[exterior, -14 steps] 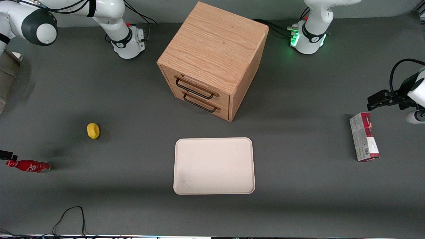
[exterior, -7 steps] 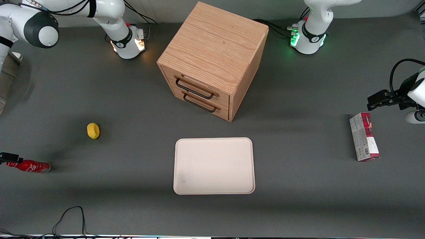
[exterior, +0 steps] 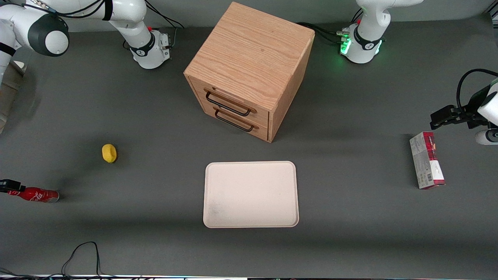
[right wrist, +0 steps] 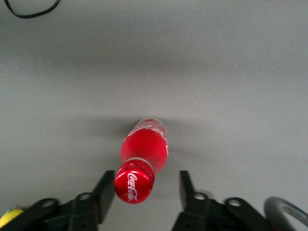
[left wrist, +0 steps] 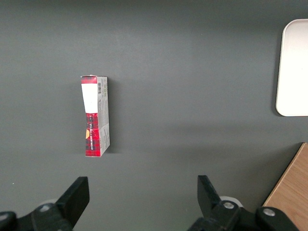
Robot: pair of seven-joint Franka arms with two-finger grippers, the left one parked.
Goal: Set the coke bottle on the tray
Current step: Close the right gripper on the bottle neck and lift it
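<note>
One coke bottle point(exterior: 35, 195), one tray point(exterior: 251, 194), lemon point(exterior: 109, 153), carton point(exterior: 426, 165), cabinet point(exterior: 249, 66).

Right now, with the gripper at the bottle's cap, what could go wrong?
1. The slim red coke bottle stands upright; the gripper is open with the cap off-centre, near one finger, so closing may tip it over.
2. A grip at the cap could let the bottle swing before reaching the cream-white rectangular tray.
</note>
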